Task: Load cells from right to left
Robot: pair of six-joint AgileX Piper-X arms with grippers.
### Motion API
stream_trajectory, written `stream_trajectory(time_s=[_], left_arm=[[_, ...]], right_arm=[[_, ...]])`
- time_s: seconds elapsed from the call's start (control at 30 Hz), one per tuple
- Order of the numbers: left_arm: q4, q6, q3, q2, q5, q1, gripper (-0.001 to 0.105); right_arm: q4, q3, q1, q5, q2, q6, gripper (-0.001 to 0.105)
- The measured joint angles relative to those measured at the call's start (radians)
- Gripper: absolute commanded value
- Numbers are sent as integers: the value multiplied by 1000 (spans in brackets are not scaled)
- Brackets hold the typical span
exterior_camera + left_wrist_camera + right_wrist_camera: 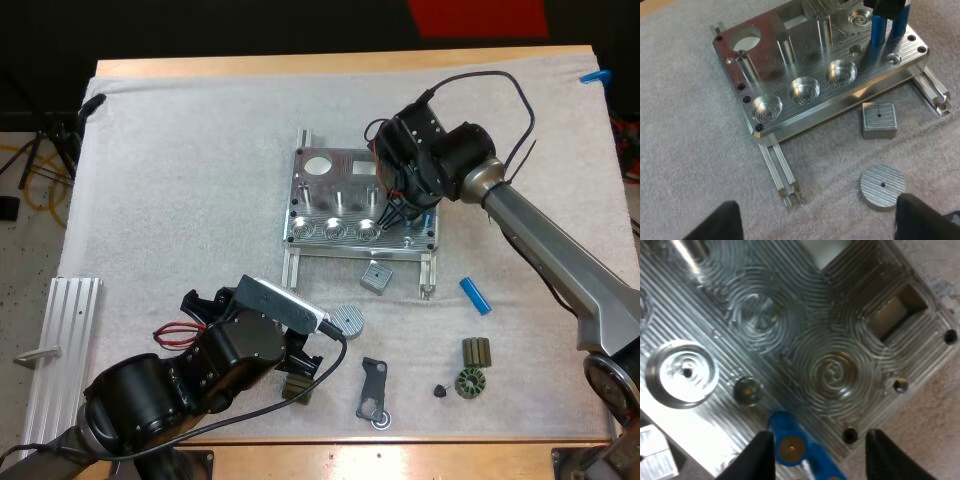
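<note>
**Blue cylinders upright at the fixture's front corner**

The metal fixture sat in the middle of the white mat on the desk. The right pincer hung over the fixture's 4 o'clock corner. Under it two blue cylinders stood upright, their lower ends meeting the plate at 3 o'clock of a row of three round sockets along the front edge. Whether this pincer gripped either cylinder could not be told.

The left pincer was at 7 o'clock of the fixture, well apart from it, its fingers spread wide with nothing between them.

A square metal block lay just off the fixture's front edge at 6 o'clock. A round metal disc lay beyond the block, near the left pincer. A third blue cylinder lay flat on the mat at 4 o'clock of the fixture. A dark bracket and a toothed ring lay near the desk's front edge.
</note>
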Motion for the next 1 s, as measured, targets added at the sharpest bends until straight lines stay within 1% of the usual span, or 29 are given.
stream_trajectory(time_s=[0.1,0.3,0.93,1.0], left_arm=[[0,0,0,0,0,0,63],[0,0,0,0,0,0,63],[0,0,0,0,0,0,63],[0,0,0,0,0,0,63]], right_arm=[[0,0,0,27,0,0,42],[-4,5,-6,35,0,0,42],[-22,10,-11,37,42,0,42],[-22,10,-11,25,42,0,42]])
